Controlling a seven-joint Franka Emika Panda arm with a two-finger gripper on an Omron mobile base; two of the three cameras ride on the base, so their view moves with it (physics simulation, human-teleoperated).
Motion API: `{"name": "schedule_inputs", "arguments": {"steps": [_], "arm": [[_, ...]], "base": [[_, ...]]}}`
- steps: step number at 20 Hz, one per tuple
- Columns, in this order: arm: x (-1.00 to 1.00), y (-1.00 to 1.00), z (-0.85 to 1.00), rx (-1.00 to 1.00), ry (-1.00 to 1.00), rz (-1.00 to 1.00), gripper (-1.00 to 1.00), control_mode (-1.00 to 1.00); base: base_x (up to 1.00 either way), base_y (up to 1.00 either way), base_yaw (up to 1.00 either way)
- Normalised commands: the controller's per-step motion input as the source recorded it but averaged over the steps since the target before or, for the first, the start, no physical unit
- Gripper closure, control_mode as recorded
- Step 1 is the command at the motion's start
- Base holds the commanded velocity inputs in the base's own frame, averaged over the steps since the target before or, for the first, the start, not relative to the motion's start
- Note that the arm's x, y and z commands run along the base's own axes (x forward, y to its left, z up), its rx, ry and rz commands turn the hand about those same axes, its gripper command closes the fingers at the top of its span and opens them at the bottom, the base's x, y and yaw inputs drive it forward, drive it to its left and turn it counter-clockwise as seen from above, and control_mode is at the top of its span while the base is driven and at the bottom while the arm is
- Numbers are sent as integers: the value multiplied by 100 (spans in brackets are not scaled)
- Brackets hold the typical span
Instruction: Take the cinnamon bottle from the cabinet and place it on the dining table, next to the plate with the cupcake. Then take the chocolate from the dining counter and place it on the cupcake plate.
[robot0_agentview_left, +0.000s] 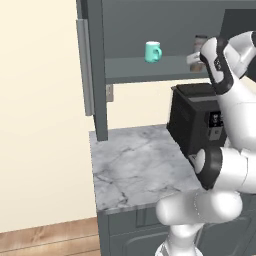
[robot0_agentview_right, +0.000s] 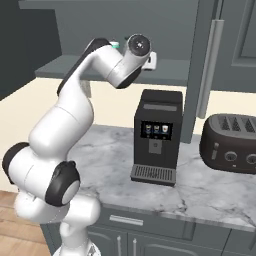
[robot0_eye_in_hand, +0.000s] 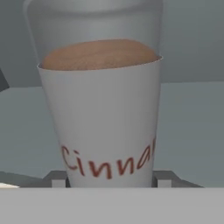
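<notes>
We have our arm stretched up into the cabinet (robot0_agentview_left: 97, 75), and our tool (robot0_eye_in_hand: 111, 183) is right at the cinnamon bottle (robot0_eye_in_hand: 103, 109). The bottle stands upright on the cabinet shelf (robot0_agentview_left: 130, 67), toward the right end of it, and a teal mug (robot0_agentview_left: 152, 51) stands nearer the middle of the shelf. In the hand view the bottle is very close and stands between our two fingertips (robot0_eye_in_hand: 57, 178), one on each side of its bottom. The tips look like they touch its sides, but we cannot tell if they are squeezing it yet or just sitting beside it.

We think the bottle is small and light. It is hard and will not squash. It has a clear part up top with brown powder showing, and a white label that says "Cinna" in red. Its sides look smooth, so it may slip. It is round, so it could also turn or tip if we hold it too low. We think the best place to hold it is on the label, around the middle, with one finger on each side.

Below the cabinet is the marble table (robot0_agentview_left: 135, 165) with a black coffee machine (robot0_agentview_right: 157, 135) and a toaster (robot0_agentview_right: 230, 142).
</notes>
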Motion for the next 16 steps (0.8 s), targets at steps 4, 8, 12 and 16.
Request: {"name": "schedule_inputs", "arguments": {"steps": [4,8,12,16], "arm": [[-63,31,0,0,0,0,100,-100],[-65,31,0,0,-1,0,100,-100],[-62,35,0,0,-2,0,100,-100],[-55,33,0,0,1,0,100,-100]], "base": [[0,0,0],[0,0,0],[0,0,0],[0,0,0]]}}
